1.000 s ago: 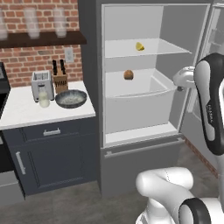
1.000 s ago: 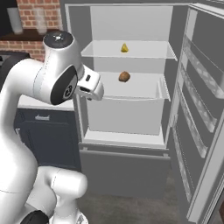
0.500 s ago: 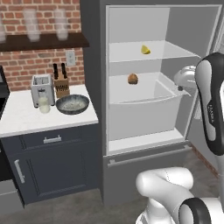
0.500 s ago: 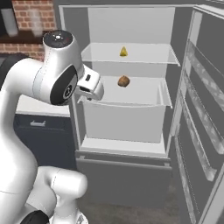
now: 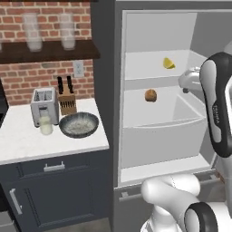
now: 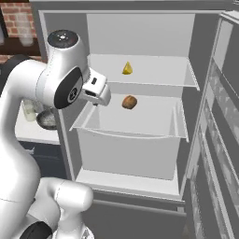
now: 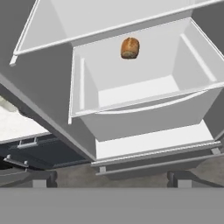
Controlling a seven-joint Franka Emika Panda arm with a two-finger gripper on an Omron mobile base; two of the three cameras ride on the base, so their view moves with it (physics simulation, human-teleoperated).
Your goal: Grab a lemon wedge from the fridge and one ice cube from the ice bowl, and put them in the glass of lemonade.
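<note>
While the open-jawed gripper (image 7: pixel 109 177) hangs empty, a tiny yellow lemon wedge (image 5: pixel 168 63) sits at one o'clock from the orange-brown lump (image 5: pixel 151 95) in the open dark grey fridge (image 5: pixel 106 113).

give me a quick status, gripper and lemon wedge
Gripper open, empty, facing the open fridge. Lemon wedge on upper shelf, untouched. Brown lump on shelf below; nothing blocking.

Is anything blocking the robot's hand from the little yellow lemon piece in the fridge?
Nothing visible is in the way. The fridge door is open, and the lemon wedge sits alone on the upper shelf. The brown lump lies a level lower, off to the side. The gripper, jaws open, hangs at the fridge's front left, below the wedge.
</note>
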